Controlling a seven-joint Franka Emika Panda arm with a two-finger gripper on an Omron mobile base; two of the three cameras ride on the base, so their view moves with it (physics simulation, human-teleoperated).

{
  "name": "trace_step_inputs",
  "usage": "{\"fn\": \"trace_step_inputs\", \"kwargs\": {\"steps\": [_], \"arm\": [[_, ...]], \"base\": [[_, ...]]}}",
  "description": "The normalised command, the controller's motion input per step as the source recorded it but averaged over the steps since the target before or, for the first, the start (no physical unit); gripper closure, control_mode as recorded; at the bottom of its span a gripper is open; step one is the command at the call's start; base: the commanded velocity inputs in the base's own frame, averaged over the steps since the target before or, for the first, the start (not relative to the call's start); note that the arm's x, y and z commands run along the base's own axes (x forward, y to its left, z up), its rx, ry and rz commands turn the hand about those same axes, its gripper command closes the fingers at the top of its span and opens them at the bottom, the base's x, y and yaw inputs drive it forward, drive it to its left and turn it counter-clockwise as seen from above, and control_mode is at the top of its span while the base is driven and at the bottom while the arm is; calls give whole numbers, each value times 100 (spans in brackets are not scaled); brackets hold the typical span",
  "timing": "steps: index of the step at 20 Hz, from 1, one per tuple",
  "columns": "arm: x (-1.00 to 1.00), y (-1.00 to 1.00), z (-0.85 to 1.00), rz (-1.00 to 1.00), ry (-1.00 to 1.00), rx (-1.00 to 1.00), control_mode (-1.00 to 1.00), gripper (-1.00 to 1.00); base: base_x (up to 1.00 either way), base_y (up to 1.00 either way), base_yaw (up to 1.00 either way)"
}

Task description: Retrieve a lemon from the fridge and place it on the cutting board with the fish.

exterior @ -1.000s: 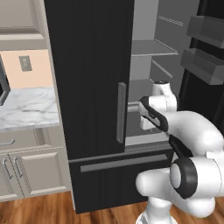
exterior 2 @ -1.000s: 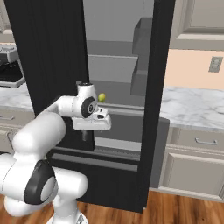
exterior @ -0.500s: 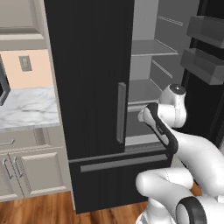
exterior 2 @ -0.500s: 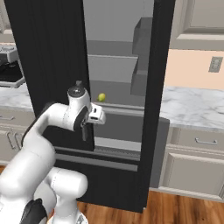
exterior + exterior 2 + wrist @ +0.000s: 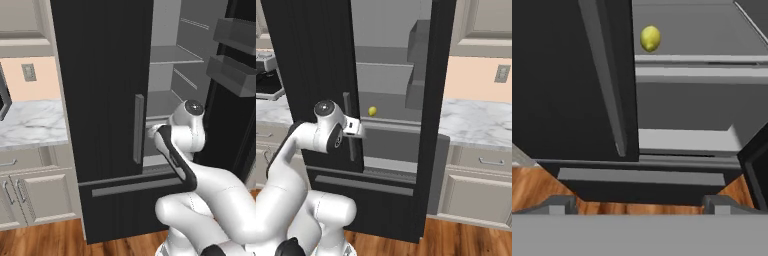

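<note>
The black fridge point(image 5: 100, 75) stands with its left door shut and its right door swung open. The small yellow-green lemon point(image 5: 372, 111) lies alone on a grey middle shelf, and it shows near the top of the hand view point(image 5: 650, 38). My gripper point(image 5: 357, 129) hovers in front of the left door's grey handle point(image 5: 347, 125), below and left of the lemon and well short of it. It is open, its dark fingertips point(image 5: 562, 202) wide apart with nothing between them. In the left base view my wrist point(image 5: 192, 112) covers the hand. The cutting board and the fish are out of view.
The open right door point(image 5: 431, 100) with its grey bins point(image 5: 235, 75) flanks the opening on the right. Marble counters point(image 5: 25, 122) point(image 5: 476, 120) over pale cabinets run on both sides of the fridge. The bottom drawer point(image 5: 642, 175) sits below the hand, above the wooden floor.
My arm has folded differently and the hand has shifted a little left, toward the shut left door's handle. The lemon has stayed on its shelf.
</note>
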Motion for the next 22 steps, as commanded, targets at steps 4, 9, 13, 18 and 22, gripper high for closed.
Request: {"fn": "trace_step_inputs", "kwargs": {"steps": [4, 9, 13, 18, 22], "arm": [[0, 41, 27, -26, -3, 15, -100, -100], [8, 38, 15, -20, 0, 8, -100, -100], [31, 29, 8, -1, 6, -4, -100, -100], [24, 0, 0, 1, 0, -2, -100, -100], [40, -3, -6, 4, 0, -3, -100, -100]], "base": [[0, 0, 0], [0, 0, 0], [0, 0, 0], [0, 0, 0], [0, 0, 0]]}}
